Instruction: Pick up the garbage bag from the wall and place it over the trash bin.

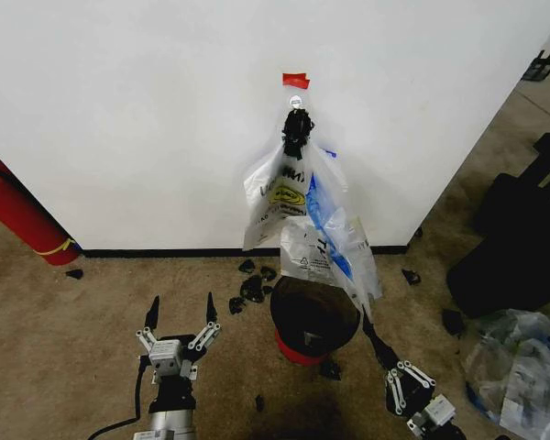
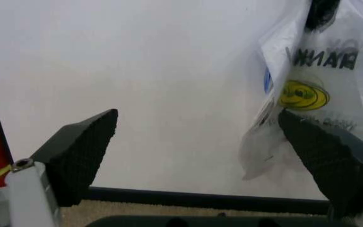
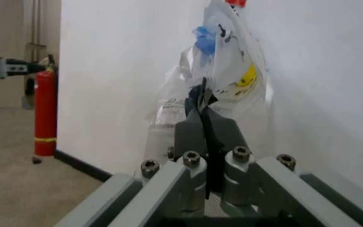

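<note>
My left gripper [image 1: 181, 316] hovers low, left of the bin [image 1: 314, 318], fingers spread wide and empty. My right gripper [image 1: 378, 346] sits just right of the bin, fingers pressed together, holding nothing. Beyond the bin, the bag [image 1: 298, 206] hangs on the wall [image 1: 147, 110], its lower end touching the rim.

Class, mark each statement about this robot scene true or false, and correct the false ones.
1. The garbage bag hangs on the wall. True.
2. The left gripper is shut on the bag. False: it is open, low over the floor, apart from the bag.
3. The trash bin stands below the bag. True.
4. The fire extinguisher stands to the robot's right. False: it is to its left.
5. The right gripper, shut, sits beside the bin. True.
</note>
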Controlling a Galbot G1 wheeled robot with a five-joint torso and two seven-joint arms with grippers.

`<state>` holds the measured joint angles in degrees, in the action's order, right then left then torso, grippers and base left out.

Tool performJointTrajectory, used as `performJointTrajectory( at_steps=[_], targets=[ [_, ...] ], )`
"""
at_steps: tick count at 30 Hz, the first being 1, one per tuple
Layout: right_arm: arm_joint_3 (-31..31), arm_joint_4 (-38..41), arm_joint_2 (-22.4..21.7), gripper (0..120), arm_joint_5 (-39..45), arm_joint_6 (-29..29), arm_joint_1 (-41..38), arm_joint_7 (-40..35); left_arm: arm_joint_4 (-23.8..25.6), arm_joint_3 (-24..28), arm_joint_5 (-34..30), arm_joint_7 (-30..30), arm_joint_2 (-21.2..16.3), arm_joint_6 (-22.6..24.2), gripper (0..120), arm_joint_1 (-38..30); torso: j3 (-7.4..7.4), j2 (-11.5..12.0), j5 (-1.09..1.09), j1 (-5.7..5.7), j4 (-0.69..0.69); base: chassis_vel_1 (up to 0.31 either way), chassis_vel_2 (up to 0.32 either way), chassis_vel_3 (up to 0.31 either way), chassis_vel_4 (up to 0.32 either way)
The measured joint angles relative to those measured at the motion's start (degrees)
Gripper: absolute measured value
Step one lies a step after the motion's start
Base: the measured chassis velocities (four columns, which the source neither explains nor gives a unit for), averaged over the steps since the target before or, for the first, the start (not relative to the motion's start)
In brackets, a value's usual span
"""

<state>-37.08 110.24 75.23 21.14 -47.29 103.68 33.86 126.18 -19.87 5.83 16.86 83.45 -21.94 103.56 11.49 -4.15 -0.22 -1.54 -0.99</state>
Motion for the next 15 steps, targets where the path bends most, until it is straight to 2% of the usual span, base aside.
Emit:
performJointTrajectory(
  at_steps=[2, 5, 8, 15],
  targets=[
    [0.3, 0.3, 0.0, 0, -0.7, 0.6, -0.3, -1.5, -0.1, 0.0, -0.1, 0.0, -0.1, 0.0, 100, -0.1, 0.0, 0.0, 0.0, 0.0, -0.01, 0.0, 0.0, 0.0, 0.0],
    [2.3, 2.2, 0.3, 0, -3.8, 4.7, -1.7, -8.4, -0.4, 0.2, -0.6, 0.0, -0.5, 0.7, 100, -0.7, 0.0, 0.0, 0.0, 0.0, 0.0, 0.0, 0.0, 0.0, 0.0],
    [3.7, 3.9, 0.6, 0, -5.1, 8.5, -3.0, -11.9, -0.3, 0.5, -1.2, 0.0, -0.7, 1.7, 100, -1.3, 0.0, 0.0, 0.0, 0.0, 0.01, 0.0, 0.0, 0.0, 0.0],
    [5.3, 6.1, 0.6, 0, -6.0, 14.4, -5.9, -17.0, 0.6, 1.0, -2.3, -0.1, -2.2, 3.9, 99, -2.8, 0.0, 0.0, 0.0, 0.0, 0.0, 0.0, 0.0, 0.0, 0.0]
  ],
)
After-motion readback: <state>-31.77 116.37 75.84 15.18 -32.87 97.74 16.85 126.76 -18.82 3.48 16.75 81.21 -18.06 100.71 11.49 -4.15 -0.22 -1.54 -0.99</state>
